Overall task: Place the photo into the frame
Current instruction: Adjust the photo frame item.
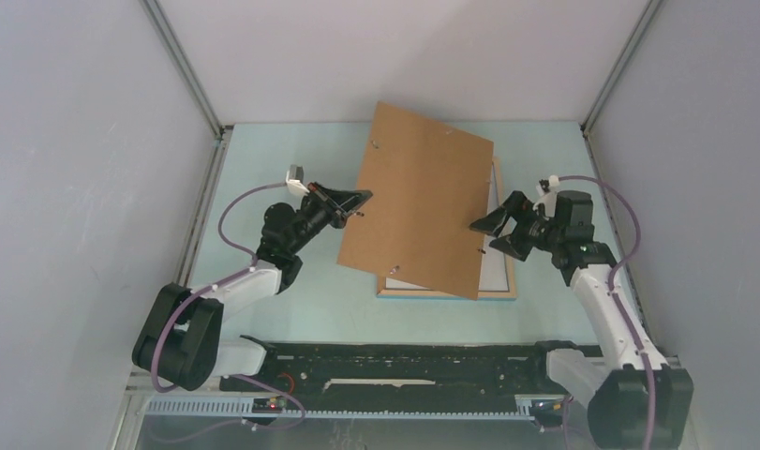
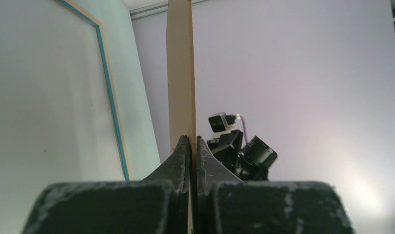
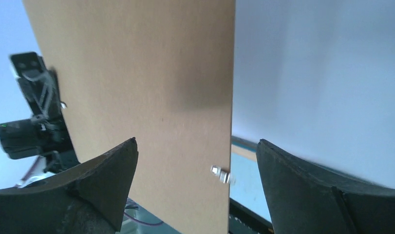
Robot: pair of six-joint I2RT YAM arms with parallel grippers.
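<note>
My left gripper point(image 2: 193, 141) is clamped on the left edge of the brown board point(image 1: 418, 202). In the left wrist view both fingers point(image 2: 178, 163) press flat on the thin edge, which runs straight up from them. My right gripper point(image 3: 197, 146) is at the board's right edge with its fingers point(image 3: 105, 168) spread wide. In the right wrist view the board's edge stands between them, and I see neither finger touching it. A small metal clip point(image 3: 220, 174) sits on the board near that edge.

The board is lifted off the table point(image 1: 263, 159) and tilted, held only by the left gripper. Its far corner reaches toward the back wall.

The frame point(image 1: 446, 293) lies flat on the table under the board. Only its near and right wooden rails show past the board's edges. It sits below both grippers, and neither one touches it. A white surface point(image 1: 496, 267) fills the frame beneath the board, and I cannot tell whether that is the photo.
</note>
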